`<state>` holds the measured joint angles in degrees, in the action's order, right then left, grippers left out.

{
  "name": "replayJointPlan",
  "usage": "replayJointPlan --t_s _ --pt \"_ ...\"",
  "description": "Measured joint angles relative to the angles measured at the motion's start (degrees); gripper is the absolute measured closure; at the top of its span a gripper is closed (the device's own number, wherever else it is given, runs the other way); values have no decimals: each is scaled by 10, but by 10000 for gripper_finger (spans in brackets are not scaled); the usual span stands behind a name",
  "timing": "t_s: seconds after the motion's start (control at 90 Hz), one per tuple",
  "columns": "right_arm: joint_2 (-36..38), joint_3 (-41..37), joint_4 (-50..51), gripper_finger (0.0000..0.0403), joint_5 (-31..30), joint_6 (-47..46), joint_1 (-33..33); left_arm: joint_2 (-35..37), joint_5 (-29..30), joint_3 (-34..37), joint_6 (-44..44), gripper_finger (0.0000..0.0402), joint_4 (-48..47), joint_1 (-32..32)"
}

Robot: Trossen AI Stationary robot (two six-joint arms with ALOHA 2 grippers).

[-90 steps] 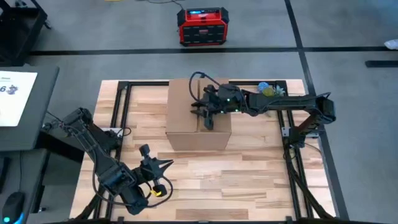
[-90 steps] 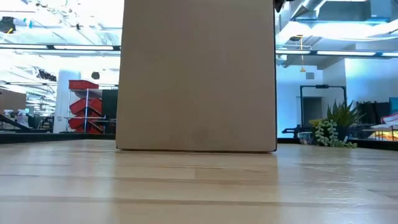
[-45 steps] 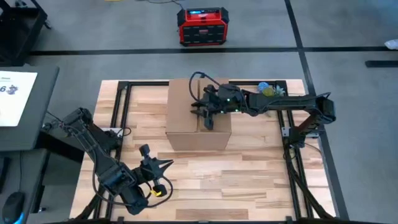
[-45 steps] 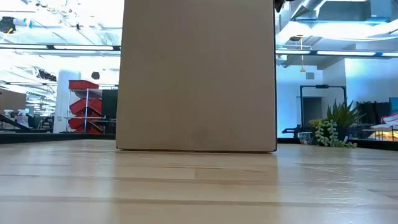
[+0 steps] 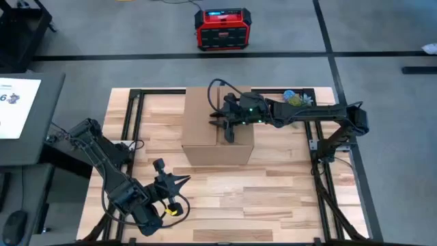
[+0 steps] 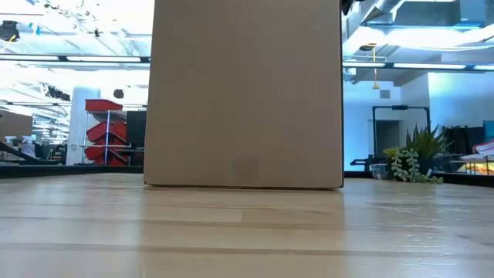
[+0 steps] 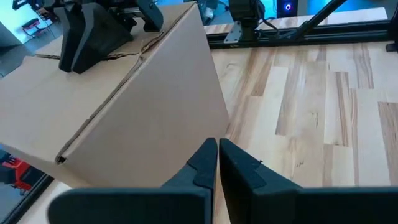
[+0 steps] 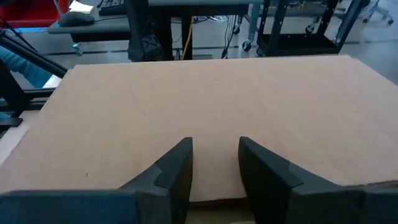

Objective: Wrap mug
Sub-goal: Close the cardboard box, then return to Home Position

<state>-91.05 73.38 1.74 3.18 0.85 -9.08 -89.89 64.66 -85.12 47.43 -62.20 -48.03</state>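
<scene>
1. Grey floor surrounded the wooden counter (image 5: 273, 191), and a red case (image 5: 221, 29) sat on the floor beyond its far edge.
2. A closed cardboard box (image 5: 217, 126) stood upright near the middle of the counter, toward the far side; in the low view the box (image 6: 247, 93) filled the centre and hid whatever lay behind it.
3. No mug showed in any view.
4. The right pincer (image 5: 227, 124) hung over the top of the box, its fingers (image 8: 177, 168) a little apart with nothing between them.
5. The left pincer (image 5: 179, 182) hung high over the near left part of the counter, pointed toward the box, its fingers (image 7: 205, 163) pressed together and holding nothing.
6. A small green plant (image 6: 409, 166) stood at the far right corner of the counter.
</scene>
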Motion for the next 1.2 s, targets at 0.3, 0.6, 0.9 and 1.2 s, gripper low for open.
replayJointPlan --t_s 0.3,0.6,0.9,1.2 --pt "10 0 3 285 0 -11 0 0 0 0 -60 402 0 0" --pt "116 23 61 285 0 -2 25 44 60 0 -60 402 18 0" --pt "287 22 226 285 -6 7 107 177 61 0 -85 402 27 0" --pt "443 -130 245 285 -37 -68 237 293 56 35 -93 402 35 0"
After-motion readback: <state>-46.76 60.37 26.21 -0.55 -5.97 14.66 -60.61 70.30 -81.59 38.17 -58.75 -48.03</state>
